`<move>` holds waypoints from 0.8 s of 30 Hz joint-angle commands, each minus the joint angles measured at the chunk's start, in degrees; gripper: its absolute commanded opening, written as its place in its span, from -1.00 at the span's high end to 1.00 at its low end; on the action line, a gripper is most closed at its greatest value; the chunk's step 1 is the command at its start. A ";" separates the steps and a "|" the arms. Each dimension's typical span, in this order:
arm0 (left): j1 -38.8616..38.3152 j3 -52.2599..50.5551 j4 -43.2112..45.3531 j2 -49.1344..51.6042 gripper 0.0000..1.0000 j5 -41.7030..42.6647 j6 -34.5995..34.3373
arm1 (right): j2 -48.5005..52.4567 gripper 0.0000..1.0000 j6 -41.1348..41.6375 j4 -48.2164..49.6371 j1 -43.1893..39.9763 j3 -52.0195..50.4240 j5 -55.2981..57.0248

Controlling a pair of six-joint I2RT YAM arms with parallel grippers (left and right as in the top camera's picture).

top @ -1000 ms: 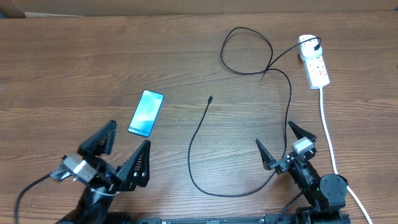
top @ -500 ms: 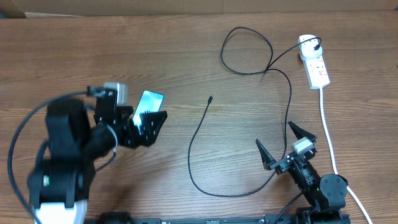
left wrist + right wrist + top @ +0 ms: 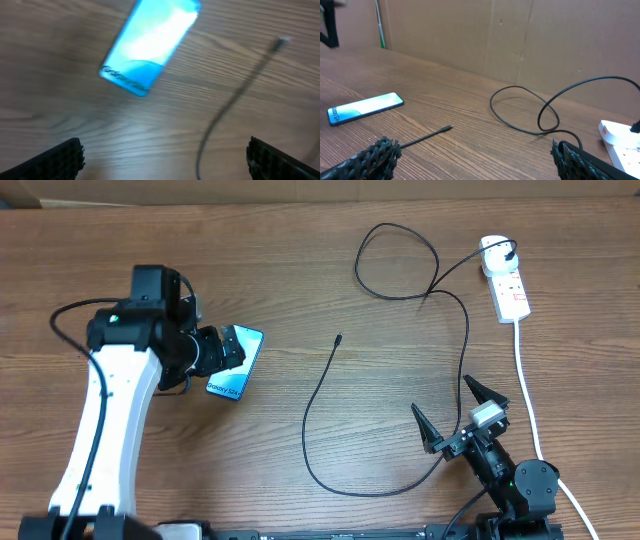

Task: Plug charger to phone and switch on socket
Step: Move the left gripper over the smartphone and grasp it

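Both my grippers stand spread wide, holding nothing: the left gripper [image 3: 164, 146] hovers above the phone [image 3: 145, 45], the right gripper [image 3: 441, 396] sits beside the charger [image 3: 318, 395] cable. The socket [image 3: 510, 295] lies well apart, far right.

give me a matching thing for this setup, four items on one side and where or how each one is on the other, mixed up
1 phone
2 charger tip
3 socket
4 right gripper

a far right of the table
b open and empty, near edge
c lying loose, middle of the table
d screen up, left gripper over it

Pairs: 1-d, 2-c, 3-a, 4-b
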 commanded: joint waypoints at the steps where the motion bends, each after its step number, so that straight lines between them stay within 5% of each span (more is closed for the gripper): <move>1: -2.89 1.25 0.44 4.26 -1.00 -6.40 -4.26 | -0.13 -1.00 -0.17 0.15 0.33 -0.59 0.39; 10: -3.93 1.22 3.93 14.88 -0.99 -6.78 -1.92 | -0.13 -1.00 -0.17 0.15 0.33 -0.59 0.39; 13: -4.72 1.22 6.08 17.55 -0.71 -6.29 5.03 | -0.13 -1.00 -0.15 0.15 0.33 -0.59 0.39; 15: -6.19 1.16 5.99 19.32 -0.97 -7.96 6.88 | -0.13 -1.00 -0.17 0.13 0.33 -0.59 0.39; 18: -8.52 1.16 6.67 23.10 -1.00 -15.65 7.32 | -0.13 -1.00 -0.17 0.15 0.33 -0.59 0.39; 24: -8.41 1.16 12.31 27.41 -1.00 -15.96 13.27 | -0.13 -1.00 -0.17 0.13 0.33 -0.57 0.39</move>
